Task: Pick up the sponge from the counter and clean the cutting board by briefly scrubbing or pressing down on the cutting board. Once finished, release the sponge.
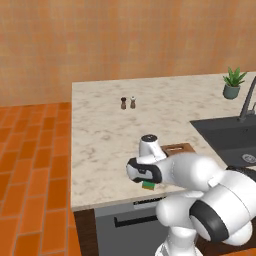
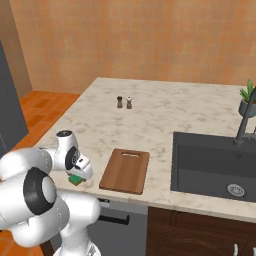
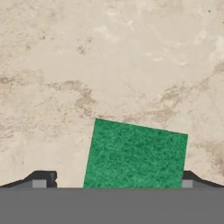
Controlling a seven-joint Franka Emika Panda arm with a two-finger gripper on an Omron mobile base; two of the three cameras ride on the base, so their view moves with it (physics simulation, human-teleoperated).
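Gripper [image 3: 117, 183] low over sponge [image 3: 135, 155] on counter [image 3: 109, 65], fingers spread either side, apparently lined up to grab.

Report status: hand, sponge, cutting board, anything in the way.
Hand open, fingers either side of the sponge. Sponge flat on the counter, beside the cutting board, not on it. Nothing between them.

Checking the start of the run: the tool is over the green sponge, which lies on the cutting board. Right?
Not quite. The tool is over the green sponge, but the sponge lies on the marble counter, beside the cutting board, not on it. The right base view shows the sponge off the board's left edge.
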